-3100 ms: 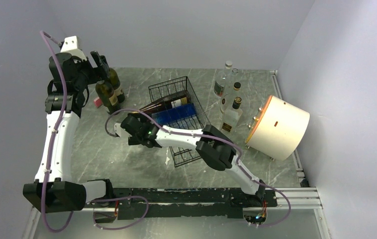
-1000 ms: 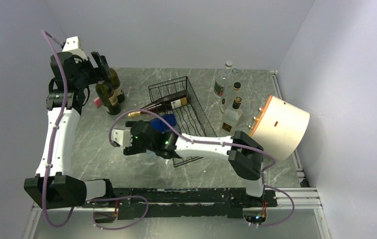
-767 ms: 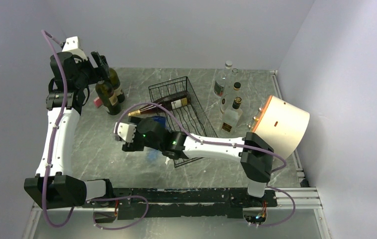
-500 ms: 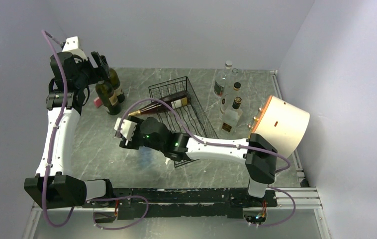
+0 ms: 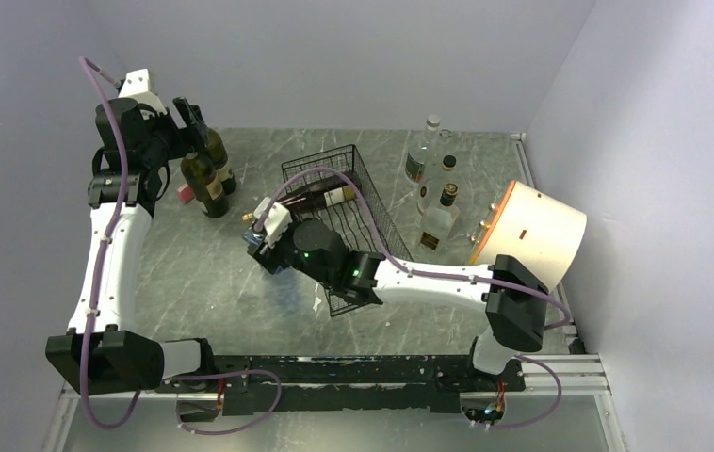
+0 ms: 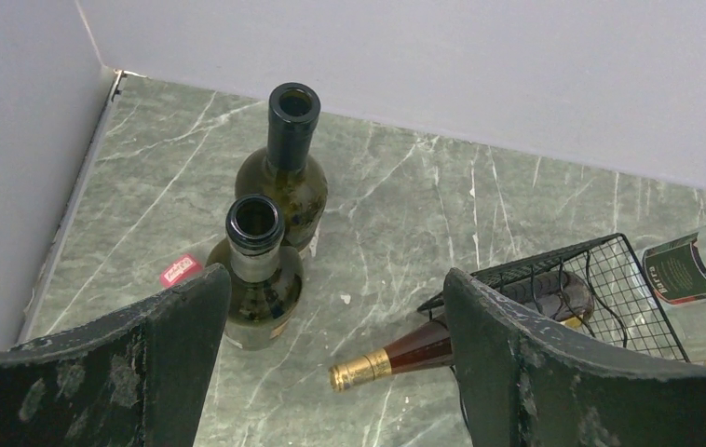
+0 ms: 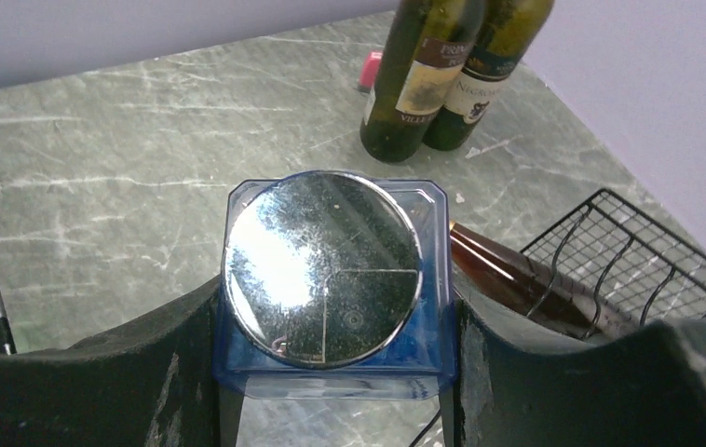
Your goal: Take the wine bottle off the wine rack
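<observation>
Clamping the right gripper (image 7: 335, 307) onto a blue, square-sided translucent bottle with a round silver cap (image 7: 323, 265), with one black finger pressing on each flat side. Showing that cap straight into the wrist camera, dead centre of the frame. Holding the blue bottle outside the black thin-wire rectangular rack (image 5: 379, 229), just left of its long left wall, in the middle of the overhead frame; hanging clear of the grey-green marbled worktop (image 5: 193, 273).

Finding a brown glass wine bottle with a gold foil top (image 5: 320, 196) lying across the far end of the rack, with the body inside and the neck poking out through the left wall, right beside the blue bottle.

Hovering the left gripper (image 6: 331, 279) wide open in the upper left of the overhead frame, gripping nothing, close by the tops of two upright dark green glass bottles with open mouths (image 6: 261, 270). Spotting a small pink tag (image 6: 180, 271) flat on the worktop just left of them. Picking out four clear glass bottles (image 5: 440, 218) grouped right of the rack, and a cream cylinder with an orange rim (image 5: 527, 240) tipped on its side at the right edge.
</observation>
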Controlling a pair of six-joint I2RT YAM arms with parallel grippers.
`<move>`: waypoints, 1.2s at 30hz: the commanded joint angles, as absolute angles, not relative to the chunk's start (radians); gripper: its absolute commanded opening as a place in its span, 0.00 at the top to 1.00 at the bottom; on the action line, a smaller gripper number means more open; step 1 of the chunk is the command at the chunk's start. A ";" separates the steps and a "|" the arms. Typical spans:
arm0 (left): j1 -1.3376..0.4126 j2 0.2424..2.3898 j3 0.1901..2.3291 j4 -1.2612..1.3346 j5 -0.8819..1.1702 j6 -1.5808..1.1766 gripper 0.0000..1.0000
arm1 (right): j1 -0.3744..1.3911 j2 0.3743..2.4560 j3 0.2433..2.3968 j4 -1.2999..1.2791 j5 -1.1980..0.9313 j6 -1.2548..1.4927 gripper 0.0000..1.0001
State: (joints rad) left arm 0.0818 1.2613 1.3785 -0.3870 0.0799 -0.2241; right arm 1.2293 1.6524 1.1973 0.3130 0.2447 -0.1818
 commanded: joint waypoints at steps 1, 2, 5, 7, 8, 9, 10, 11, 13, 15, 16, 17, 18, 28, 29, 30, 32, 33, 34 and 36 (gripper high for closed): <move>0.091 1.260 1.361 -0.337 0.139 -0.230 0.12 | 1.218 1.579 1.224 0.360 0.308 -0.041 0.83; 0.091 1.257 1.357 -0.331 0.150 -0.230 0.11 | 1.216 1.577 1.234 0.341 0.330 -0.026 0.83; 0.082 1.251 1.348 -0.316 0.180 -0.226 0.09 | 1.198 1.589 1.276 0.276 0.375 0.018 0.83; 0.058 1.246 1.344 -0.307 0.184 -0.216 0.08 | 1.184 1.605 1.296 0.240 0.393 0.038 0.84; 0.030 1.240 1.345 -0.308 0.175 -0.206 0.08 | 1.179 1.613 1.312 0.218 0.407 0.049 0.84; 0.003 1.232 1.345 -0.309 0.167 -0.192 0.07 | 1.171 1.621 1.329 0.191 0.420 0.060 0.84; -0.016 1.218 1.339 -0.311 0.170 -0.178 0.07 | 1.166 1.626 1.344 0.166 0.431 0.072 0.85; -0.026 1.198 1.319 -0.307 0.183 -0.175 0.08 | 1.158 1.629 1.355 0.140 0.438 0.083 0.85; -0.029 1.135 1.259 -0.303 0.203 -0.192 0.07 | 1.136 1.625 1.363 0.117 0.423 0.107 0.85; -0.029 1.052 1.197 -0.323 0.204 -0.205 0.06 | 1.107 1.625 1.371 0.093 0.387 0.133 0.85; -0.029 1.008 1.160 -0.335 0.208 -0.210 0.05 | 1.097 1.623 1.370 0.089 0.372 0.142 0.85; -0.029 0.962 1.125 -0.350 0.214 -0.212 0.05 | 1.089 1.623 1.367 0.090 0.354 0.146 0.85; -0.029 0.920 1.090 -0.366 0.227 -0.213 0.04 | 1.082 1.620 1.362 0.095 0.339 0.149 0.85; -0.030 0.618 0.853 -0.367 0.647 -0.151 0.08 | 0.997 1.663 1.410 0.061 0.203 0.240 0.85; -0.031 0.607 0.833 -0.347 0.698 -0.138 0.07 | 0.992 1.666 1.420 0.057 0.190 0.246 0.84; -0.034 0.595 0.815 -0.323 0.744 -0.127 0.07 | 0.987 1.668 1.426 0.054 0.182 0.251 0.84; -0.055 0.583 0.772 -0.266 0.744 -0.122 0.06 | 0.974 1.675 1.442 0.043 0.162 0.261 0.84; -0.063 0.586 0.751 -0.249 0.734 -0.108 0.07 | 0.968 1.678 1.450 0.036 0.154 0.264 0.84; -0.070 0.594 0.742 -0.240 0.717 -0.085 0.07 | 0.963 1.681 1.457 0.032 0.144 0.264 0.84; -0.102 0.620 0.710 -0.226 0.637 -0.004 0.07 | 0.951 1.684 1.464 0.027 0.131 0.265 0.84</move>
State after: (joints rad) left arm -0.0597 0.5957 0.7567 -0.3260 0.6369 -0.1310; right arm 0.9707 1.6844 1.3972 -0.0330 0.1848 0.2249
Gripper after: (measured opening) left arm 0.930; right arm 0.634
